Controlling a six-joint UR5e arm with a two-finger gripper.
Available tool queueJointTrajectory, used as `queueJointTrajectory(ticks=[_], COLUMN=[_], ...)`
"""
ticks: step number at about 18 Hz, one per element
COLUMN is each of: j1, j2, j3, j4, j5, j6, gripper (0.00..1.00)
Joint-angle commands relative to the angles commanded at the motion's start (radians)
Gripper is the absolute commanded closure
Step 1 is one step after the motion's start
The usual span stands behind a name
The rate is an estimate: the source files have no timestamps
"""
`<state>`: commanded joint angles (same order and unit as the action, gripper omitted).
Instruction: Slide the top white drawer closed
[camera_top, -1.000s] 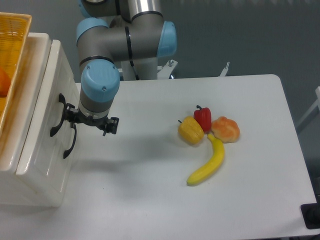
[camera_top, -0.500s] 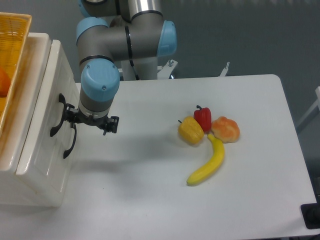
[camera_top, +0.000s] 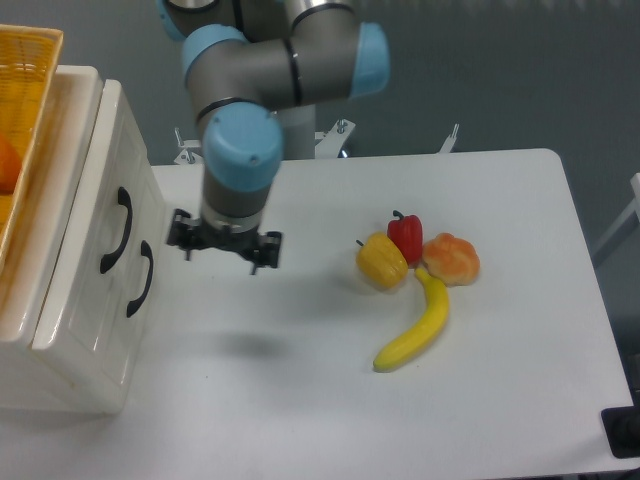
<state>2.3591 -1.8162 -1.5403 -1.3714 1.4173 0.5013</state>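
The white cabinet (camera_top: 75, 300) fills the left edge of the frame, with a yellow basket (camera_top: 20, 110) sitting on its top at the upper left. The top white drawer (camera_top: 105, 180) is the upper of its two fronts, marked by a curved black handle (camera_top: 117, 230); the lower white drawer (camera_top: 115, 330) carries a matching handle just below and to the right. The upper front appears to lie flush with the cabinet face, so the drawer looks closed or very nearly so, though the steep viewing angle makes a small remaining gap hard to rule out.

The gripper (camera_top: 225, 247) hangs left of centre, apart from the cabinet and clear of both handles. Its fingers point down towards the table (camera_top: 520, 400) and hold nothing; the jaws are spread wide open.

The step in hand reads as clearing away from the drawer. To do it well, the arm should move straight off the drawer front rather than sweeping sideways, so that no finger catches a handle and drags the drawer back out. It should also keep height over the table and stay short of the plastic produce at centre right: a yellow pepper (camera_top: 382, 261), a red pepper (camera_top: 406, 236), an orange fruit (camera_top: 452, 258) and a banana (camera_top: 414, 328). If a gap does remain, a flat push on the front beside the handle would seat it.
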Motion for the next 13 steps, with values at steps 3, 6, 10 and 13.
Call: queueJointTrajectory(ticks=[3,6,10,13], j1=[0.025,0.064,0.124,0.173], j2=[0.02,0.044,0.061,0.084], j3=[0.008,-0.006,-0.008,-0.009], j4=[0.0,0.0,-0.026,-0.04], j5=[0.089,0.123,0.178,0.17], j6=[0.219,0.357,0.437,0.462], gripper=[0.0,0.0,0.0,0.0])
